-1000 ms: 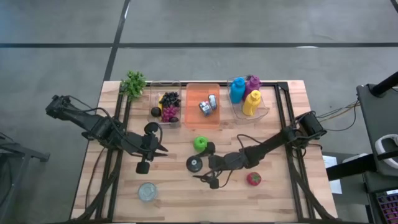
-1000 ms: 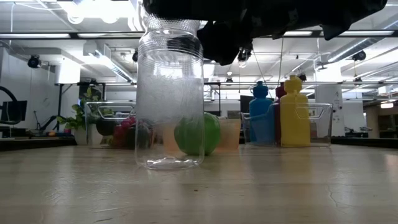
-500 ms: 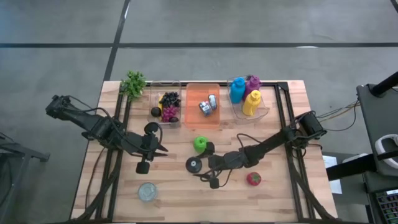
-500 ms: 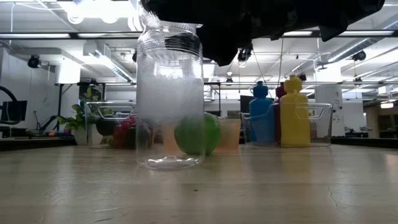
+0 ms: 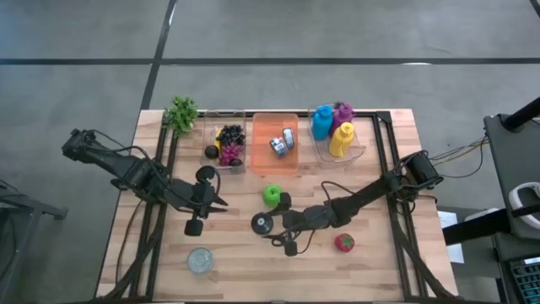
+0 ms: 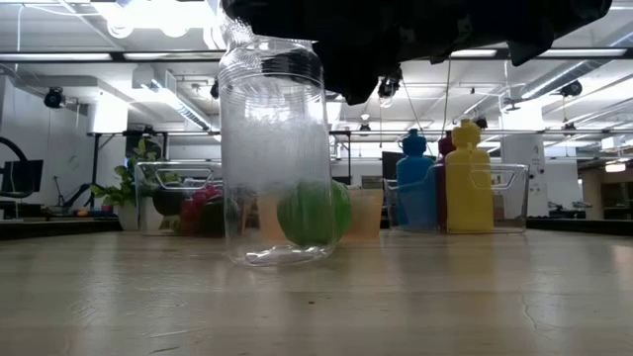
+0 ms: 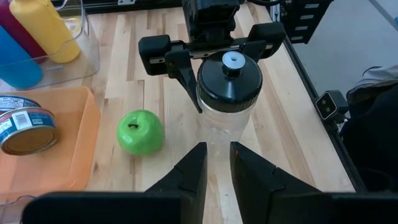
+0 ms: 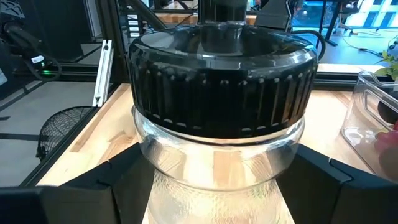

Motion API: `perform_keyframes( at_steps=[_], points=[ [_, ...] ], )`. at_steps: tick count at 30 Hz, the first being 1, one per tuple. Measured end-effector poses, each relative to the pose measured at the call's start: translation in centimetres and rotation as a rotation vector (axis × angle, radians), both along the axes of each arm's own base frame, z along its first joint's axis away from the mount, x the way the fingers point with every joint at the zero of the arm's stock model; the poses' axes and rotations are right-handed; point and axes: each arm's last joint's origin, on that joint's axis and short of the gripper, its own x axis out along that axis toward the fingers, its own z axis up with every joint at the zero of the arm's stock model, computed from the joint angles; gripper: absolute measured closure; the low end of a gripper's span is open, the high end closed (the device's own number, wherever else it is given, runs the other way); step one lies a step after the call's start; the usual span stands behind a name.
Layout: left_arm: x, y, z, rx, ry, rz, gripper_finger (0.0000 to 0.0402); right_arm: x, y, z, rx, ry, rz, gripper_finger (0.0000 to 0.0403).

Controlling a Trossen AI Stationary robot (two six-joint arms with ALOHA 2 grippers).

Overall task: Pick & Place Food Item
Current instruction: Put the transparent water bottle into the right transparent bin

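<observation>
A clear glass jar with a black lid (image 5: 262,223) stands mid-table, and my right gripper (image 5: 272,225) reaches it from the table's right with a finger on each side. A green apple (image 5: 272,194) rests on the wood just beyond the jar. A red strawberry (image 5: 343,243) lies nearer the right edge. My left gripper (image 5: 221,203) hovers left of the jar and points at it. Its fingers (image 7: 193,171) stand a narrow gap apart with nothing between them. My right gripper has the jar's glass shoulder (image 8: 163,149), just under the black lid, between its two fingers (image 8: 124,177). The fingers come nearly level from the table's right, one on each side of the jar. The jar's base is on the table and the jar leans a little (image 6: 282,158).
Along the far edge stand a plant (image 5: 181,112), a clear bin of grapes (image 5: 228,145), an orange tray with cans (image 5: 275,142) and a clear bin of coloured bottles (image 5: 336,131). A clear round glass thing (image 5: 200,260) sits near the front left.
The jar between my right gripper's fingers has tipped a little. Its base has shifted slightly toward the table's right while its top has stayed put. Both arms have kept their places.
</observation>
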Motion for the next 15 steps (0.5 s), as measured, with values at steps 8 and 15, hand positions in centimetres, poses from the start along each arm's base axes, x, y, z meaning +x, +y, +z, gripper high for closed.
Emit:
perform_keyframes(
  at_steps=[8,15],
  points=[
    [0.0,0.0,0.0,0.0,0.0,0.0,0.0329,0.0,-0.02,0.03,0.034,0.001,-0.015,0.0128],
    [0.0,0.0,0.0,0.0,0.0,0.0,0.0329,-0.01,-0.07,0.04,0.029,-0.001,-0.039,0.012]
  ],
)
